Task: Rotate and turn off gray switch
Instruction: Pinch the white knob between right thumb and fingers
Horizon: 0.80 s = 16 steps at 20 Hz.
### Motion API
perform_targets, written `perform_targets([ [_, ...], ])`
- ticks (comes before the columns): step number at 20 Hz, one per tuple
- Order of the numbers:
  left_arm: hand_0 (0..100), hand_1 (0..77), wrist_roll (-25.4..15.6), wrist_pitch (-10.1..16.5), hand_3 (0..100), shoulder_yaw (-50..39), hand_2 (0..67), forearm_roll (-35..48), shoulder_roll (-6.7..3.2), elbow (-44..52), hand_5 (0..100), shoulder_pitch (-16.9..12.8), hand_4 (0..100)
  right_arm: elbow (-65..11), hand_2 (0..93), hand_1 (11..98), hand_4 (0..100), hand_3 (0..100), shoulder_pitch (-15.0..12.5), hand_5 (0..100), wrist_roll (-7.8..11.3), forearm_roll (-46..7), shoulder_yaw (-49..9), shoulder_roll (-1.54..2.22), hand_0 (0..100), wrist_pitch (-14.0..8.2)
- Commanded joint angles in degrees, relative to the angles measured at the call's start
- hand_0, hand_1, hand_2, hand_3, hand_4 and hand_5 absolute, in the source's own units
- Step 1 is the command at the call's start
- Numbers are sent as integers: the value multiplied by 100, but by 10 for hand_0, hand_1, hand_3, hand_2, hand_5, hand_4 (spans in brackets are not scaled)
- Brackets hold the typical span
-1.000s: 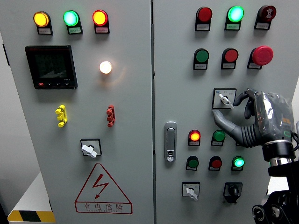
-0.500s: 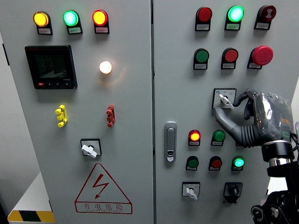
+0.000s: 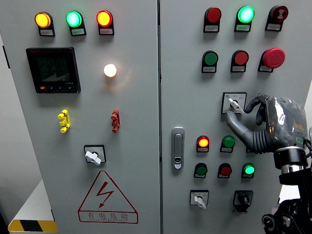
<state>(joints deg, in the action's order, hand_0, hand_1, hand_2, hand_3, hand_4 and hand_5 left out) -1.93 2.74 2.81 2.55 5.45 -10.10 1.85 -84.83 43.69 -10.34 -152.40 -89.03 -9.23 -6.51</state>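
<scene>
Head view, task's thing: the gray switch [image 3: 234, 103] sits on a square black-framed plate on the right door of the cabinet [image 3: 146, 146], below the row of a green and a red button and a red mushroom button [image 3: 274, 57]. Its small pale lever points down and to the right.
Head view, right hand: the right hand [image 3: 242, 113] comes up from the lower right edge. Its thumb reaches up from below to just under the lever and a curled finger hooks in from the right. They bracket the knob, but whether they already pinch it I cannot tell.
Head view, left hand: not in view.
Head view, handling: judged from its look, the knob is a stiff, light plastic selector with a spring detent. It should resist, then snap over. The smooth lever may slip from rounded fingertips.
Head view, where to take hold: across the lever's two flat sides, close to its hub, thumb below and finger above, then twist.
Head view, containers: none shows. The cabinet doors are shut, with a latch handle [image 3: 178, 147] by the seam.
Head view, nearby: lit red lamp [image 3: 203, 143] and green button [image 3: 227, 142] lie just below the hand.
</scene>
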Motion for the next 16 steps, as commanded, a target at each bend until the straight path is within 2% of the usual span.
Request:
perform_targets([
  [1,0,0,0,-2,212,0,104,0,0,-1,129,0,131,1,650,333,857,954,0,1000,-21,0,0,0,157,0],
  [3,0,0,0,7,212,0,104,0,0,-1,128,0,131,10,651,339,857,954,8,1000,-21,0,0,9,136,0],
  [4,0,0,0,-2,212,0,104,0,0,-1,128,0,131,19,652,345,857,954,26,1000,-30,0,9,0,122,0],
  [11,0,0,0,-2,212,0,104,9,0,-1,128,0,131,71,663,341,858,954,44,1000,-82,-61,18,9,143,0],
  [16,0,0,0,7,211,0,104,0,0,-1,128,0,131,107,703,340,859,954,79,1000,-100,-70,18,0,144,0],
])
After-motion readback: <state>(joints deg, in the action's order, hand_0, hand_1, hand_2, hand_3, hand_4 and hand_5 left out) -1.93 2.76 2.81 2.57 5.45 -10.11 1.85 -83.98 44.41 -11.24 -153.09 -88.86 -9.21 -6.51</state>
